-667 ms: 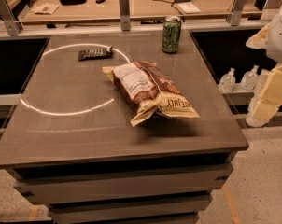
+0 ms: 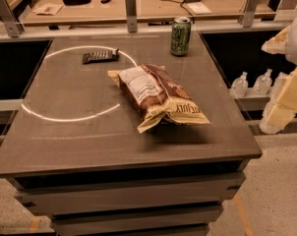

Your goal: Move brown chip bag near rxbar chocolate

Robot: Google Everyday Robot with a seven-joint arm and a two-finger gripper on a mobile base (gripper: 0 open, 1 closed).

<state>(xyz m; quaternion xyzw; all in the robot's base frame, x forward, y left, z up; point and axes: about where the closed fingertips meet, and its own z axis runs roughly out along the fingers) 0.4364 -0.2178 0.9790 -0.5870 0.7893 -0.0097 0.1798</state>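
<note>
**On the Tabletop: Approach Step, Bag Not Yet Grasped**

On the tabletop [image 2: 79, 146], the green can [image 2: 180, 36] serves as the reference landmark.

1. Object positions. The brown chip bag [image 2: 156, 95] lies flat on its side, on the camera side of the can and slightly to the can's left, apart from it. Its cream-yellow end points toward the camera. The rxbar chocolate [image 2: 100, 56] lies to the left of the can, at about the same depth, only a small gap from the bag's far left corner.

2. Gripper position. The gripper [image 2: 283, 104] hangs to the right of the can and nearer the camera, beyond the tabletop's right edge. It touches nothing. The jaws are fully open.

3. Step in hand. Judged from this layout, the task is at the reach phase: the bag is untouched and not yet moved nearer the bar.

4. Next move. The gripper probably needs to travel leftward over the tabletop, descend onto the bag, and avoid striking the can. A crinkled bag is likely to deform under grip.
</note>
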